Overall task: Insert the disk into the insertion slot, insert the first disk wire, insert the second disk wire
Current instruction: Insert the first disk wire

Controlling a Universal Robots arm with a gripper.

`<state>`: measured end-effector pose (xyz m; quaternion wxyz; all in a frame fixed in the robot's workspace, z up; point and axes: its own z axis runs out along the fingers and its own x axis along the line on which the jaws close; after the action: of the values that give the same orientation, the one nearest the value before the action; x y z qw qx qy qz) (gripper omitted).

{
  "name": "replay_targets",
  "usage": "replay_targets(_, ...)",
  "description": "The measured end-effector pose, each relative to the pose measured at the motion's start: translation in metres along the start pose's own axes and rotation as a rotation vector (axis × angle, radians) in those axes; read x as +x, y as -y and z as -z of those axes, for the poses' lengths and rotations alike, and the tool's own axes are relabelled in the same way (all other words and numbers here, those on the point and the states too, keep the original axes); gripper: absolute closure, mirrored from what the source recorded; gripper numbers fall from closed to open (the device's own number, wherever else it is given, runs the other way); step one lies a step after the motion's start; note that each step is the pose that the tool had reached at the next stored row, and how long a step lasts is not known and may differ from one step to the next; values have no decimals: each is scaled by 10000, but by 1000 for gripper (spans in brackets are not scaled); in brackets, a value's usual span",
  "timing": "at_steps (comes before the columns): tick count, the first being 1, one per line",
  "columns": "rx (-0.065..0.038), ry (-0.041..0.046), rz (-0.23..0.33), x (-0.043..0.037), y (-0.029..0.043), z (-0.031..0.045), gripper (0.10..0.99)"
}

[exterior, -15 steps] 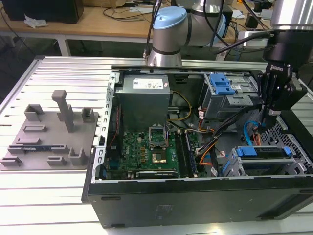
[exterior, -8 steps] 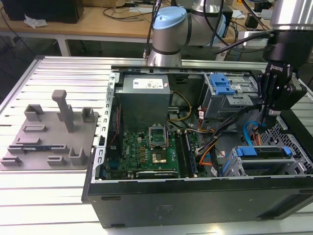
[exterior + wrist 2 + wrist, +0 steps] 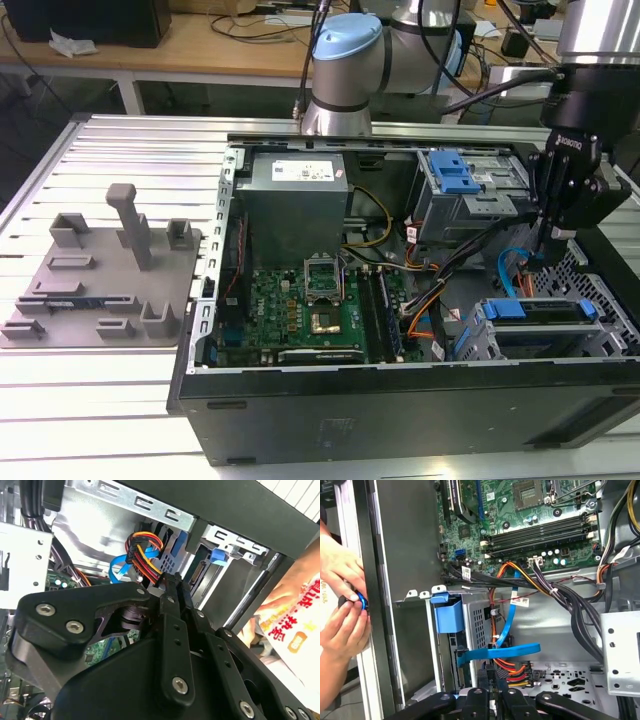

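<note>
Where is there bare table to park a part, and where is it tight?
Free: the slatted table beyond the grey fixture plate, at the exterior view's left, and the strip on the camera's side of that plate. Tight: inside the case around the gripper, where the blue cable and orange-yellow wires crowd together.

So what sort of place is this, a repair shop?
Probably a robotics lab rather than a shop: a robot arm reaches over an open desktop computer case on a slotted aluminium table, with a grey fixture plate beside it and a wooden workbench behind.
</note>
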<state>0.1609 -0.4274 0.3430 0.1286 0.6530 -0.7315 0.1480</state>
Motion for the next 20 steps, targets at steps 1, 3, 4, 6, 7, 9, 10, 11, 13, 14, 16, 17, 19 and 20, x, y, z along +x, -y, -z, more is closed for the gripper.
replay_targets(1,-8,74,-1,22,3,-3,918)
replay_targets(3,-24,210,-1,63,8,-8,918)
replay_targets(4,-33,297,0,91,13,-11,918)
replay_targets(6,-55,467,-2,151,21,-34,918)
replay_targets(7,-65,527,-1,170,23,-41,918)
replay_targets(9,-115,759,11,229,32,-66,918)
replay_targets(10,-129,796,25,242,39,-71,918)
replay_targets(11,-134,801,39,250,50,-75,918)
replay_targets(13,-160,799,97,265,84,-83,918)
replay_targets(14,-181,797,128,270,97,-85,918)
replay_targets(16,-249,792,206,284,124,-93,918)
replay_targets(17,-248,793,213,285,124,-95,918)
replay_targets(19,-246,793,216,301,129,-103,918)
replay_targets(20,-253,823,219,315,133,-109,918)
